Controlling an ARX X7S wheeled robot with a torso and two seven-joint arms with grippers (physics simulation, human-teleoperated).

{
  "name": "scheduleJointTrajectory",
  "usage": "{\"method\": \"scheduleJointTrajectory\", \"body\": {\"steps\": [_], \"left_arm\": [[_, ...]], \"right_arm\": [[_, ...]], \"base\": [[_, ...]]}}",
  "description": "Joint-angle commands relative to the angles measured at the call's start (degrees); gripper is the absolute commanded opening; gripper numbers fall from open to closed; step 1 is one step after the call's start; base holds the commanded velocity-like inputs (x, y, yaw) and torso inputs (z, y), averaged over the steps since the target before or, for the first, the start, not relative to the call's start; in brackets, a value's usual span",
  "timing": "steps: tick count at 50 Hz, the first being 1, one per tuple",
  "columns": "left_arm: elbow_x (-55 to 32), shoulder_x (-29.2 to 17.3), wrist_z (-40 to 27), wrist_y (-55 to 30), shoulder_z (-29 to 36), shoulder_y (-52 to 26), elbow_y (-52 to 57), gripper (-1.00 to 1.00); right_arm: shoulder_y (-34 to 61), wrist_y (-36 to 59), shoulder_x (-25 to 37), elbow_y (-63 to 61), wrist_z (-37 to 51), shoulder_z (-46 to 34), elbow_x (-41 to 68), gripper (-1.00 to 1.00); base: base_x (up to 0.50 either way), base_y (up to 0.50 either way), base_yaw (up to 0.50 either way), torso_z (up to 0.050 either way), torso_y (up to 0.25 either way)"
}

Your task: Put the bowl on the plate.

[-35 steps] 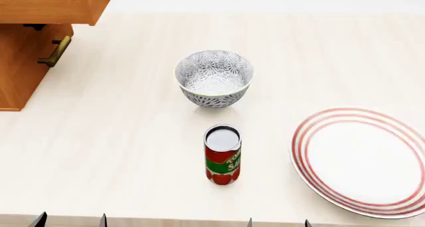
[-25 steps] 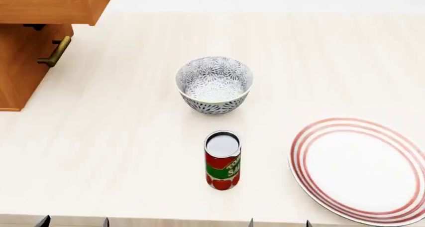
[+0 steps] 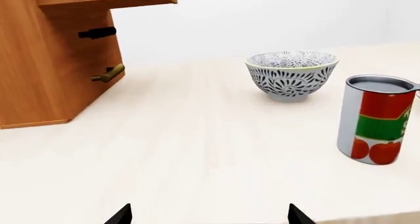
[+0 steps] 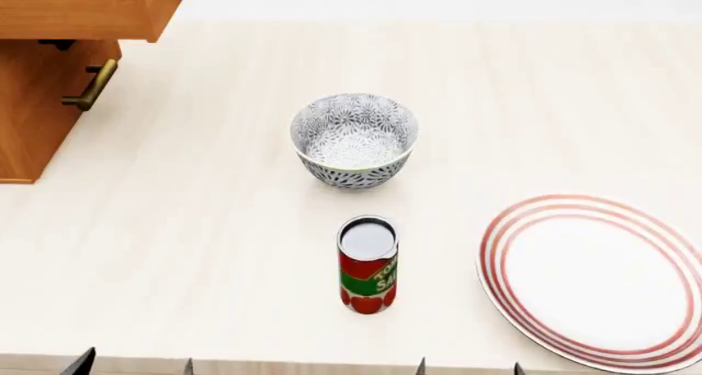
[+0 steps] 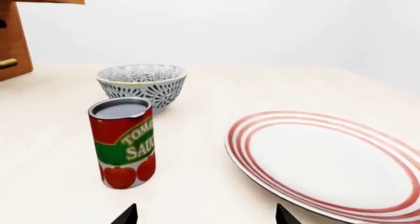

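Head view: the bowl (image 4: 354,141) stands upright on the pale tabletop (image 4: 197,227), just above frame centre. The tomato-sauce can (image 4: 367,264) stands upright at 6 o'clock from the bowl, apart from it. The plate (image 4: 598,280) lies flat at 4 o'clock from the bowl, well apart, its far right edge cut by the frame. A wooden cabinet (image 4: 55,62) with a brass handle (image 4: 94,85) occupies the 10 o'clock corner. Only the dark fingertips of the left gripper (image 4: 134,363) and right gripper (image 4: 469,366) show at the 6 o'clock edge.

Left wrist view: the left gripper (image 3: 208,215) shows two tips set wide apart, nothing between them. The bowl (image 3: 292,74) sits beyond, the can (image 3: 375,118) nearer, the cabinet (image 3: 52,57) to the other side.

Right wrist view: the right gripper (image 5: 204,214) likewise shows tips spread wide, holding nothing. The can (image 5: 123,143) stands near, the bowl (image 5: 142,85) behind it, the plate (image 5: 328,160) beside the can, not touching.
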Motion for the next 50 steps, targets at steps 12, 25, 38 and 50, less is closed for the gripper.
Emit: {"method": "scheduleJointTrajectory", "body": {"steps": [12,25,38,50], "left_arm": [[-1.2,-0.8,-2.0,-2.0,1.5,-3.7,3.9,1.0],[-1.8,-2.0,-3.0,-7.9,2.5,-3.8,11.0,1.0],[-2.3,-2.7,-4.2,-7.7,2.7,-3.7,11.9,1.0],[-3.1,-3.3,-5.3,-7.6,2.6,-3.2,13.2,1.0]], "right_arm": [[4.5,16.7,4.3,-11.8,1.1,1.2,5.3,1.0],[6.9,17.3,7.5,-16.5,-0.3,0.4,5.2,1.0],[7.1,16.3,8.4,-15.3,-1.3,-0.7,5.6,1.0],[6.4,16.6,9.1,-17.0,-1.2,-1.0,6.0,1.0]], "base": [[0.0,0.0,0.0,0.0,0.0],[0.0,0.0,0.0,0.0,0.0],[0.0,0.0,0.0,0.0,0.0],[0.04,0.0,0.0,0.0,0.0]]}}
